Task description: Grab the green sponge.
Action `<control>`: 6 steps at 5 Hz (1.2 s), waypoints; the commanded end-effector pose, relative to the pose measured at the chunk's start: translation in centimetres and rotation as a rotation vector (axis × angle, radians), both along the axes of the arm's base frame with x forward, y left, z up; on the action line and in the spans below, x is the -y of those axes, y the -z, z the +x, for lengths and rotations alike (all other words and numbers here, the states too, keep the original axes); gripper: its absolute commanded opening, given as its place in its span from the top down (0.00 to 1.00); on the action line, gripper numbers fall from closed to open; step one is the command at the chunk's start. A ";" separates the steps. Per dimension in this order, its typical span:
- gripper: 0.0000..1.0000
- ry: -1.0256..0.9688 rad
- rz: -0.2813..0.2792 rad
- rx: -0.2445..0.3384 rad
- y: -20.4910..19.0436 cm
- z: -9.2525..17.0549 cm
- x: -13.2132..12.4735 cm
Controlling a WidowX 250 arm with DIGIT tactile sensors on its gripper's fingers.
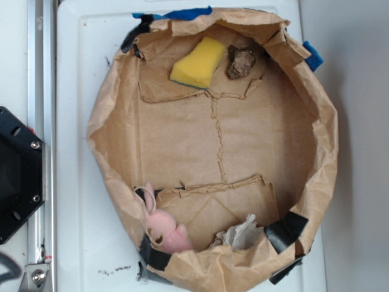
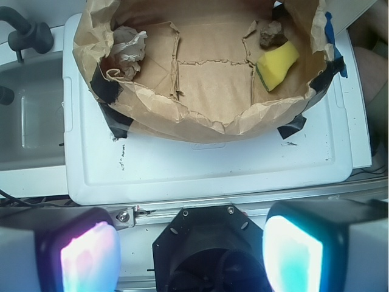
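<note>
Item 1, the green sponge (image 1: pixel 199 62): you will find it on the floor of the paper-bag basin (image 1: pixel 115 97), near the rim, just beside the brown rock-like lump (image 1: pixel 241 62) (touching or a hair apart, you cannot tell which). It lies flat, broad yellow face up, tilted on the diagonal. The dark green scouring layer shows only as a thin band along one edge, plainest in the wrist view (image 2: pixel 278 65).

Item 2, the basin itself: a brown paper bag rolled down into a shallow walled ring, corners held with black tape (image 1: pixel 285 228) and a strip of blue tape (image 1: pixel 182 13). The raised wall likely serves to keep loose things from sliding off the white worktop (image 1: pixel 79 201); it also means your approach to the sponge should come from above, not from the side.

Item 3, bystanders: a pink plush toy (image 1: pixel 164 228) and a crumpled wad of paper (image 1: pixel 240 234), both against the opposite wall, well apart from the sponge.

Item 4, the gripper (image 2: pixel 191 249): spread wide, holding nothing, its two pads (image 2: pixel 88 258) glowing at the bottom of the wrist view. It hangs outside the basin over the robot's base end (not seen in the exterior view), so the reach is not yet begun.
</note>
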State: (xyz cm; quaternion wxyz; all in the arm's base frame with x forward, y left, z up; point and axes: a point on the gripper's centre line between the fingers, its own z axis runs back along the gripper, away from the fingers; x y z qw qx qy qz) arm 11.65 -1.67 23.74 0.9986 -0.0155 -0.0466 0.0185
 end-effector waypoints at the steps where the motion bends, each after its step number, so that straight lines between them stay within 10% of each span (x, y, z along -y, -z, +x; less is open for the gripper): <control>1: 0.00 0.000 0.000 0.000 0.0 0.0 0.0; 4: 0.00 -0.143 0.043 0.093 1.4 11.7 -2.7; 6: 0.00 -0.181 0.112 0.174 5.3 14.9 -4.1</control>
